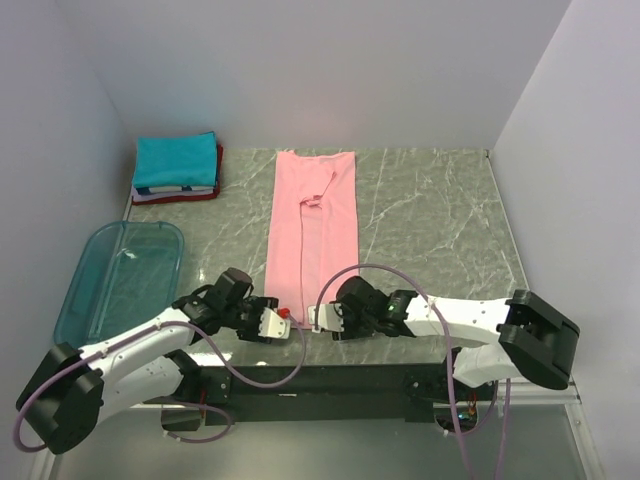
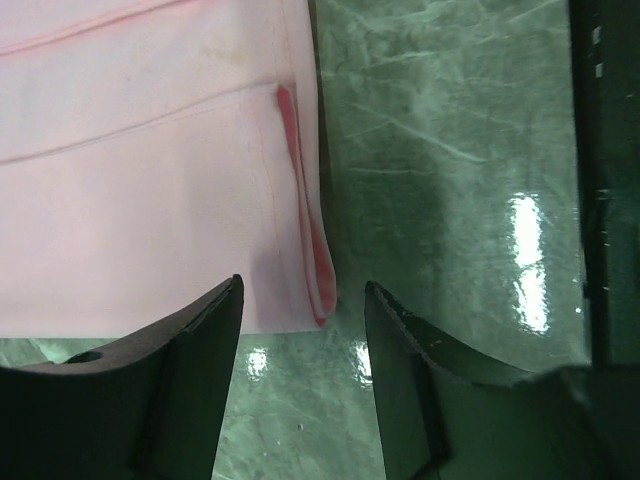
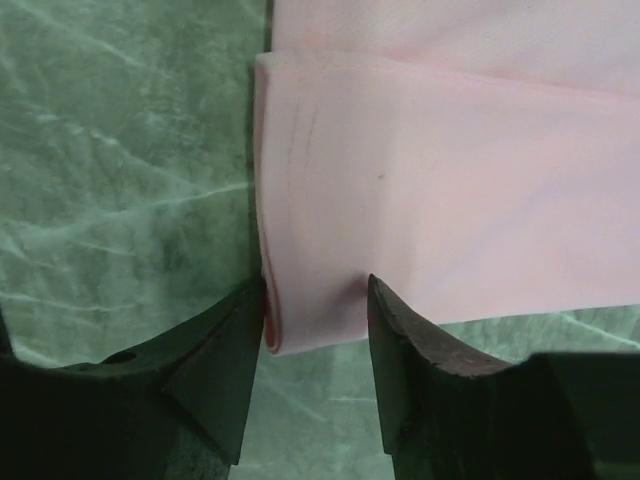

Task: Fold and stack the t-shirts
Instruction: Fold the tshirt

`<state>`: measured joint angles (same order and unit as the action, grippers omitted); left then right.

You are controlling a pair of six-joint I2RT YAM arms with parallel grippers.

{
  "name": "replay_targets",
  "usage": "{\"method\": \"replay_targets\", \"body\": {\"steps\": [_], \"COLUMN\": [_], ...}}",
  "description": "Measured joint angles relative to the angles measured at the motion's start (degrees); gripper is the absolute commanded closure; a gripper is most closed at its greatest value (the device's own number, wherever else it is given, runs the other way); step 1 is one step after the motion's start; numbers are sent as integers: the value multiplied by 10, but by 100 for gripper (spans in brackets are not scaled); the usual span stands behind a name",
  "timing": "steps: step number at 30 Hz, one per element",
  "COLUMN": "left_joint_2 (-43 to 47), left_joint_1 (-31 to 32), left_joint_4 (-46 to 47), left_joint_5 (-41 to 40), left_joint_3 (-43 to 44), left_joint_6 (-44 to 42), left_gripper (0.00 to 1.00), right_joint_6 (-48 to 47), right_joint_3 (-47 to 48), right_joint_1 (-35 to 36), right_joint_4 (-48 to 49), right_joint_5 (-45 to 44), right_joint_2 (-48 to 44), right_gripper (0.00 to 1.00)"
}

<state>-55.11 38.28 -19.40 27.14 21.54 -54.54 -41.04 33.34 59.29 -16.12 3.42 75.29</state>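
Observation:
The light pink t-shirt [image 1: 312,230] lies flat in the table's middle, folded lengthwise into a long narrow strip running front to back. My left gripper [image 1: 281,321] is at its near left corner and my right gripper [image 1: 316,318] at its near right corner. In the left wrist view the open gripper [image 2: 302,290] has the shirt's [image 2: 150,200] corner and reddish folded edge between its fingertips. In the right wrist view the open gripper [image 3: 315,285] straddles the other near corner of the shirt [image 3: 450,180], with one finger [image 3: 225,350] against the fold. A folded teal shirt [image 1: 176,160] tops a stack with red and white edges at the back left.
A translucent blue plastic bin [image 1: 120,275] lies at the left, next to my left arm. The table top [image 1: 430,220] is green marbled, with white walls on three sides. The black base rail runs along the near edge.

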Motion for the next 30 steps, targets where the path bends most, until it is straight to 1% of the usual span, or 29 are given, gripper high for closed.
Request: {"method": "replay_targets", "body": {"steps": [3, 4, 6, 7, 8, 9, 11, 12, 13, 16, 21, 25, 30], "left_joint_2": [-18, -25, -37, -43, -46, -49, -50, -50, -50, -50, -13, 4, -3], "left_joint_1": [8, 10, 13, 13, 14, 14, 15, 15, 15, 14, 17, 20, 6], "left_joint_4": [24, 32, 50, 61, 68, 74, 80, 79, 78, 59, -16, -72, -108], "left_joint_5": [-20, -29, -37, -41, -45, -50, -55, -57, -58, -52, -15, 15, 31], "left_joint_3": [-7, -11, -11, -12, -12, -14, -18, -18, -18, -11, 7, 45, 83], "left_joint_6": [0, -1, -2, -3, -4, -6, -12, -14, -14, -16, -17, -1, 11], "left_gripper": [46, 51, 57, 67, 75, 81, 92, 98, 100, 100, 100, 100, 100], "right_joint_6": [-5, -6, -9, -10, -12, -12, -16, -15, -15, -11, 14, 32, 34], "right_joint_3": [-2, -2, -4, -4, -4, -5, -5, -5, -5, -5, -5, 0, 15], "right_joint_1": [0, 0, 0, 0, 0, 0, 0, 0, 0, 0, 2, 3, -16], "right_joint_4": [19, 24, 33, 37, 40, 42, 45, 45, 45, 37, -19, -52, -69], "right_joint_5": [-9, -10, -15, -17, -19, -21, -24, -25, -25, -23, -2, 9, 16], "right_joint_2": [7, 10, 15, 17, 19, 21, 24, 24, 24, 18, -29, -76, -84], "right_gripper": [58, 63, 67, 73, 77, 87, 99, 100, 100, 100, 100, 100, 100]}}
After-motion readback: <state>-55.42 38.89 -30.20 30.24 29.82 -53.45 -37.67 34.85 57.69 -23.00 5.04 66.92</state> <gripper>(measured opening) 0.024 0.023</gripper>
